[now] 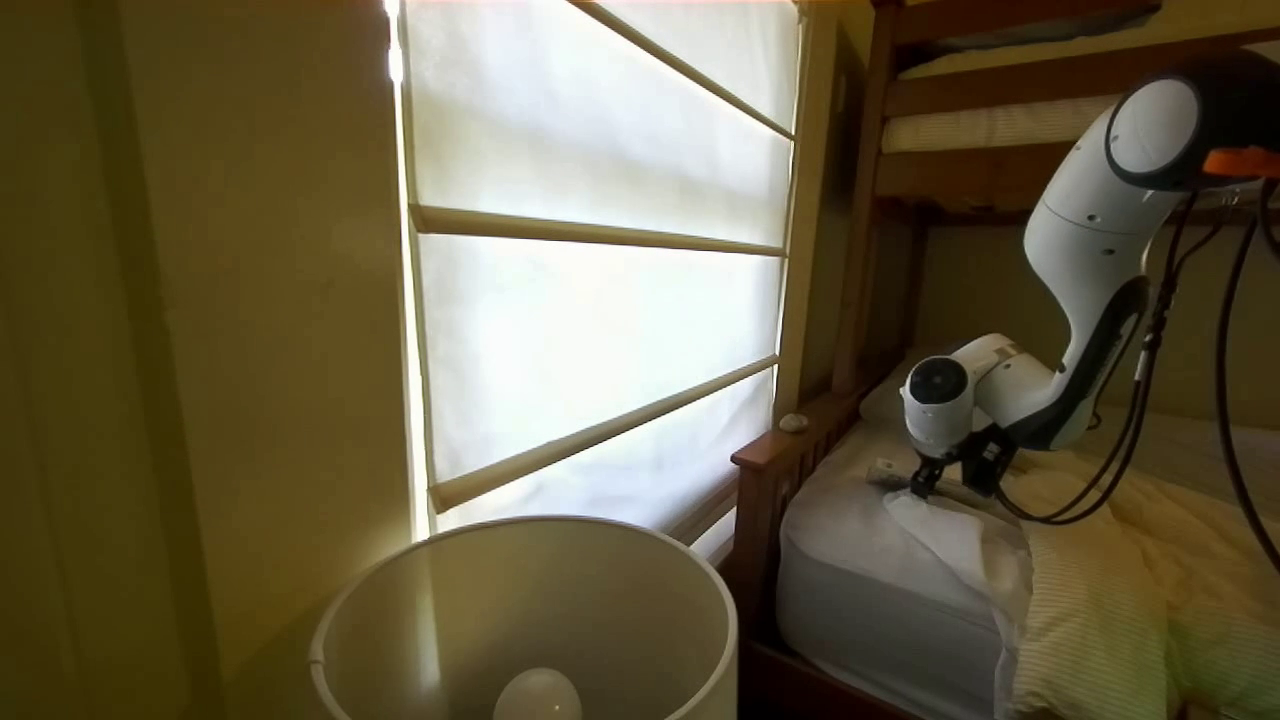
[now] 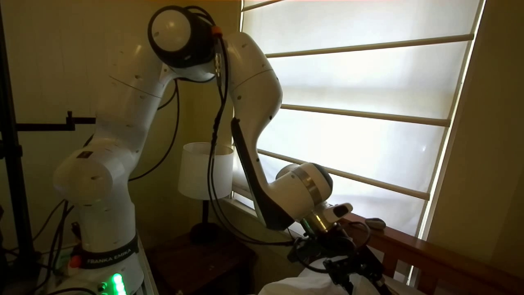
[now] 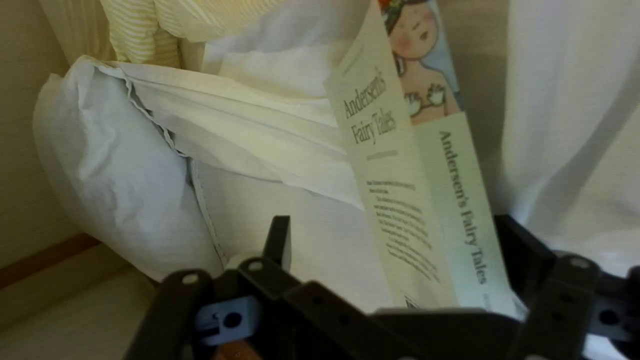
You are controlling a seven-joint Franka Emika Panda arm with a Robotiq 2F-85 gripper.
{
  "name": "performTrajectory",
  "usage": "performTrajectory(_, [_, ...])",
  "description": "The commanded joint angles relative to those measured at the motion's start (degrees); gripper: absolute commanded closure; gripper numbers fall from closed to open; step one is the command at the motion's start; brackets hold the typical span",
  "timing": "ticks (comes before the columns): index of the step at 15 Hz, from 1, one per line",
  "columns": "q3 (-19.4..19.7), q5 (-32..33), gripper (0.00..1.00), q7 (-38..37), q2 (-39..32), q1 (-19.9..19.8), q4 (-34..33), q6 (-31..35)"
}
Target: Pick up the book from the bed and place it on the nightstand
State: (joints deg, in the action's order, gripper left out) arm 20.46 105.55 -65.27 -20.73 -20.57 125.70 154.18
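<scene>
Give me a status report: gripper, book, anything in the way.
Gripper open. Book on bed, between the jaws, ungripped. Lamp stands on nightstand, may limit space there.

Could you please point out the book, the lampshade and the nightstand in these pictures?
Book [image 3: 447,200], in the wrist view: its spine.
Lampshade [image 2: 195,174], in an exterior view: its outer side.
Nightstand [image 2: 204,260], in an exterior view: its wooden top.

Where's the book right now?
In the wrist view, the book is right of centre on the bed, framed by the open gripper, with yellow-striped bedding farther off at upper left.
</scene>
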Motion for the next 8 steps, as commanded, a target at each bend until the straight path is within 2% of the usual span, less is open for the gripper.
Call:
performTrajectory(1, [-2.00,-3.35,0.00,5.71,-0.18,-2.79,0.23,-1.59])
performTrajectory(8, [-1.61,-6.34,0.00,10.35,-0.66,-4.85,1.02,-5.14])
